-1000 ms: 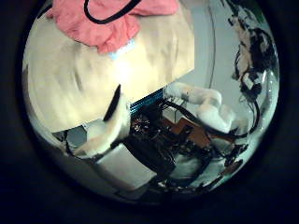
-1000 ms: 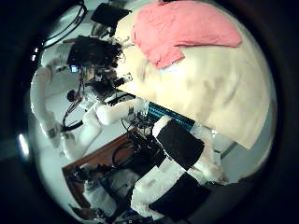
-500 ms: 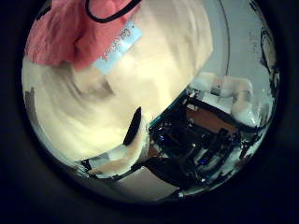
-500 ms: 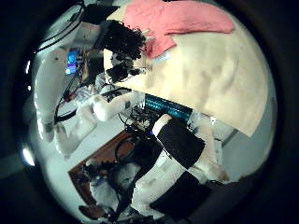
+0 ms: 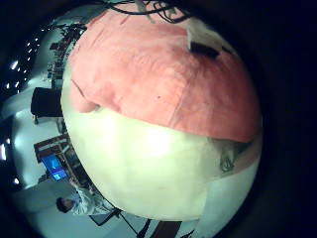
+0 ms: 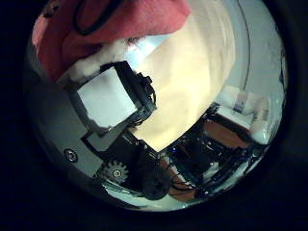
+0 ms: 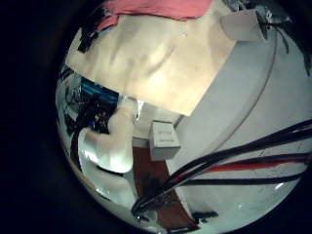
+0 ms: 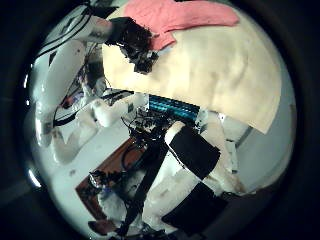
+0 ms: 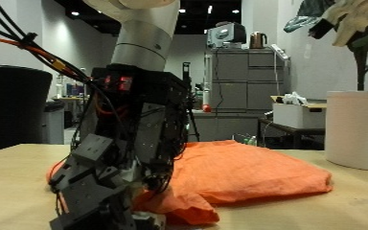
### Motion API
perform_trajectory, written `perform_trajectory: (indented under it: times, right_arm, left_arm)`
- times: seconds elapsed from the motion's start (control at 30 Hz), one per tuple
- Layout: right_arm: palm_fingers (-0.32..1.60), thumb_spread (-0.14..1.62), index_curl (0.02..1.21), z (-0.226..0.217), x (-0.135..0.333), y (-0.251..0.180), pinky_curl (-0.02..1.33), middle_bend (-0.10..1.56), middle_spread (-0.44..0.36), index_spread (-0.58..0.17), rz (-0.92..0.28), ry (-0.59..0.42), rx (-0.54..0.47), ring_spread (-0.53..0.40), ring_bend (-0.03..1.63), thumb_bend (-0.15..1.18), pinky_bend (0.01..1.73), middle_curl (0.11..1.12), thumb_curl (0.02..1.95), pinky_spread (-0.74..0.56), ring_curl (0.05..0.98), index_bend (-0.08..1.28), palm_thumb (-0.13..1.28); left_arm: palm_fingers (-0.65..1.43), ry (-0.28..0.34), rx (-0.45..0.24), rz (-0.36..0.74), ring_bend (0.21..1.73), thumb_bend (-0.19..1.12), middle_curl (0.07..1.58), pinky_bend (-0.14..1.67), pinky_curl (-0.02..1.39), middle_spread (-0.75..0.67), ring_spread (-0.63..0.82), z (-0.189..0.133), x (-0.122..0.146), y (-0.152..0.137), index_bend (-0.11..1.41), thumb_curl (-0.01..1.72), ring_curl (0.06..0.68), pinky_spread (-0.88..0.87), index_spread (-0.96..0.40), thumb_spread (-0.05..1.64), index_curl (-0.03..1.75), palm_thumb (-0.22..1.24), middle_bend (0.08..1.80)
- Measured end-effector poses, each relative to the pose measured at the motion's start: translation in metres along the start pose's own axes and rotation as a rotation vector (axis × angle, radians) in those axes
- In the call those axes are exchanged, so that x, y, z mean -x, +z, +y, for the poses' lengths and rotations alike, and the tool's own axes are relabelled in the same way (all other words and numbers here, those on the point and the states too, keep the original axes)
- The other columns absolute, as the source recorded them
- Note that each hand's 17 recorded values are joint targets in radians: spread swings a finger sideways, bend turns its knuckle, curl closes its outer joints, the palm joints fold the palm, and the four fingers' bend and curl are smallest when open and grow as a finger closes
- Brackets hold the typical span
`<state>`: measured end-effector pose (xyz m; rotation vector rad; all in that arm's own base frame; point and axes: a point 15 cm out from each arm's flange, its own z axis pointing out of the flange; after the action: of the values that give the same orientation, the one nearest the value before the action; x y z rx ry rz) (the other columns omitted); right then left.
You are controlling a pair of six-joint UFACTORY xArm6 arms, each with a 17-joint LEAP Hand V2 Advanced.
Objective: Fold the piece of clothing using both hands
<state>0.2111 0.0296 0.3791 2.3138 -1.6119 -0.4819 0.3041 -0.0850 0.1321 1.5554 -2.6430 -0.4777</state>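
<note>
Pale desk (image 9: 337, 206) fills the foreground of an office room, with a grey cabinet (image 9: 241, 91) behind it and a black chair (image 9: 11, 105) at the far side. An orange cloth (image 9: 248, 172) lies spread and rumpled on the desk. One hand (image 9: 121, 163) stands low over the desk at the cloth's near edge, its black and white body upright and its lower parts down at the desk, just beside or on the cloth's bulging fold. Whether it is clamped on the fabric cannot be told.

From the right palm, the left hand (image 8: 130, 45) shows at the edge of the cloth, which agrees with the left palm views: the cloth (image 5: 158, 79) fills much of the little finger side view, so it is close under that palm, with bare desk beyond it.

Well apart from the cloth, the right hand (image 8: 190, 165) is off past the desk's opposite edge; the cloth (image 7: 161, 8) lies on the far part of the desk from it. Whether this hand is apart or together cannot be told.
</note>
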Motion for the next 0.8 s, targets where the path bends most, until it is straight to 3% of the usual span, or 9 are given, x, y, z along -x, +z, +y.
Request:
perform_trajectory:
  times: [0.1, 0.43, 0.57, 0.8]
  right_arm:
    - [0.27, 1.36, 0.36, 0.0, 0.002, 0.0, 0.23, 0.21, 0.099, -0.3, 0.003, 0.003, -0.001, 0.196, 0.19, -0.01, 0.17, 0.36, 0.23, 0.29, 0.24, 0.19, 0.51]
    - [0.31, 1.36, 0.35, -0.008, 0.004, 0.006, 0.23, 0.23, 0.089, -0.294, 0.008, 0.004, 0.019, 0.186, 0.22, -0.01, 0.18, 0.36, 0.23, 0.29, 0.246, 0.18, 0.52]
    - [0.37, 1.36, 0.35, -0.035, -0.005, 0.011, 0.23, 0.24, 0.004, -0.288, 0.038, 0.002, -0.002, 0.16, 0.26, 0.01, 0.19, 0.37, 0.24, 0.25, 0.257, 0.18, 0.59]
    - [0.4, 1.27, 0.33, -0.095, -0.029, 0.045, 0.24, 0.27, -0.005, -0.259, 0.095, 0.006, -0.05, 0.1, 0.32, 0.0, 0.2, 0.38, 0.29, 0.17, 0.274, 0.16, 0.71]
  left_arm:
    - [1.22, -0.018, 0.001, 0.002, 0.8, 0.18, 0.58, 0.76, 0.45, -0.43, -0.45, 0.003, 0.008, -0.008, 0.28, 0.49, 0.332, -0.58, -0.31, 1.14, 0.35, 0.71, 0.8]
    - [1.23, -0.023, -0.024, -0.004, 0.92, 0.26, 0.61, 0.91, 0.49, -0.52, -0.54, 0.034, 0.034, -0.045, 0.46, 0.64, 0.398, -0.71, -0.51, 1.33, 0.49, 0.75, 0.95]
    - [1.21, -0.026, -0.03, -0.004, 0.95, 0.27, 0.61, 0.93, 0.49, -0.53, -0.54, 0.047, 0.041, -0.059, 0.47, 0.69, 0.414, -0.72, -0.54, 1.38, 0.54, 0.74, 0.99]
    - [1.2, -0.026, -0.032, 0.008, 0.97, 0.28, 0.6, 0.97, 0.5, -0.52, -0.54, 0.062, 0.049, -0.065, 0.46, 0.76, 0.43, -0.72, -0.57, 1.44, 0.6, 0.71, 1.03]
